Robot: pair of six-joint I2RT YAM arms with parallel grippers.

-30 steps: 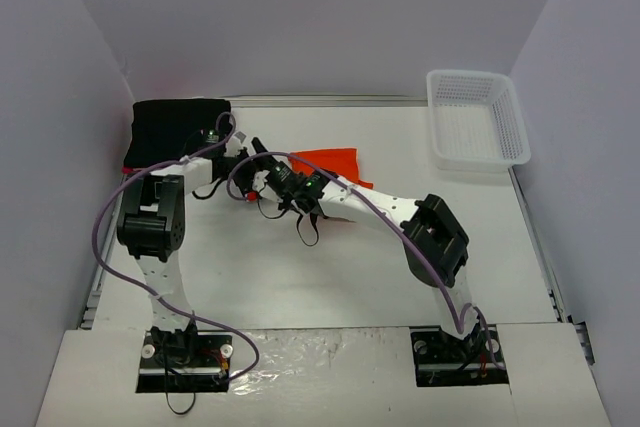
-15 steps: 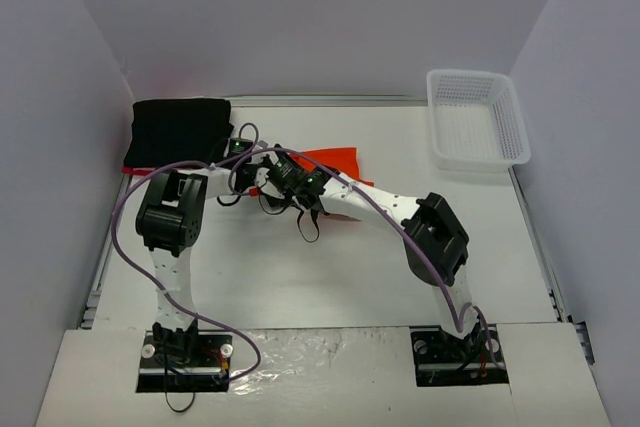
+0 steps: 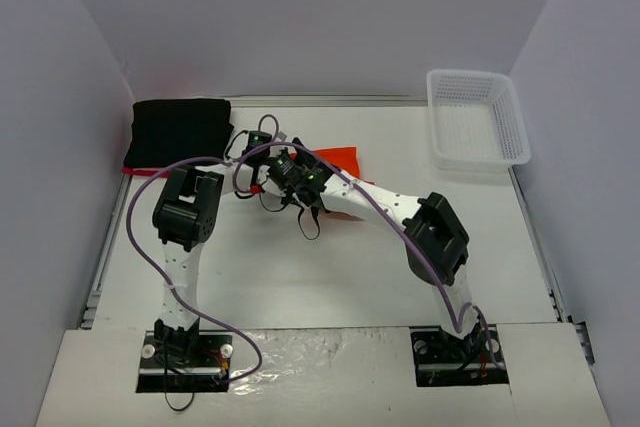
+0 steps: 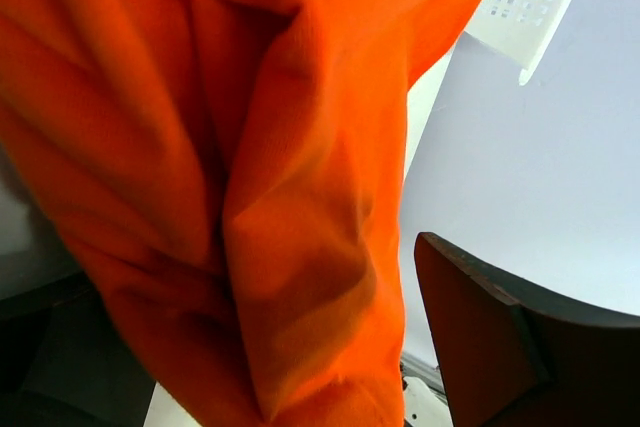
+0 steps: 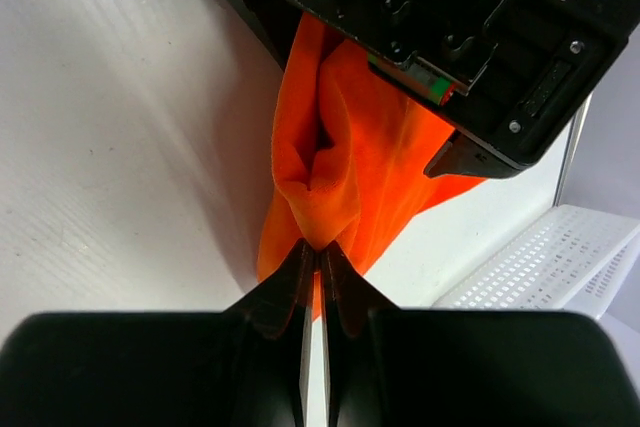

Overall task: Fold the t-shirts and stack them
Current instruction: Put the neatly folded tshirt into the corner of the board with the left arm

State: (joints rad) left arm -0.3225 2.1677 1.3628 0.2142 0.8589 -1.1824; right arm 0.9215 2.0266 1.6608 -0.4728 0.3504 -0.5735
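An orange t-shirt [image 3: 336, 158] lies bunched at the middle back of the table. My right gripper [image 3: 284, 171] is shut on a pinched fold of it; in the right wrist view the fingertips [image 5: 320, 245] meet on the orange cloth [image 5: 330, 162]. My left gripper [image 3: 262, 144] sits right beside it. In the left wrist view the orange cloth [image 4: 270, 177] fills the space between the jaws, both fingers show, and the left one is partly hidden. A folded black t-shirt [image 3: 181, 130] lies at the back left on a red one [image 3: 134, 169].
A white mesh basket [image 3: 476, 119] stands at the back right. Both arms cross close together over the table's middle, with purple cables looping around them. White walls close in the table on the left, back and right.
My left gripper has moved right, away from the black shirt and over to the orange shirt, beside the right gripper. The right gripper has stayed nearly in place.
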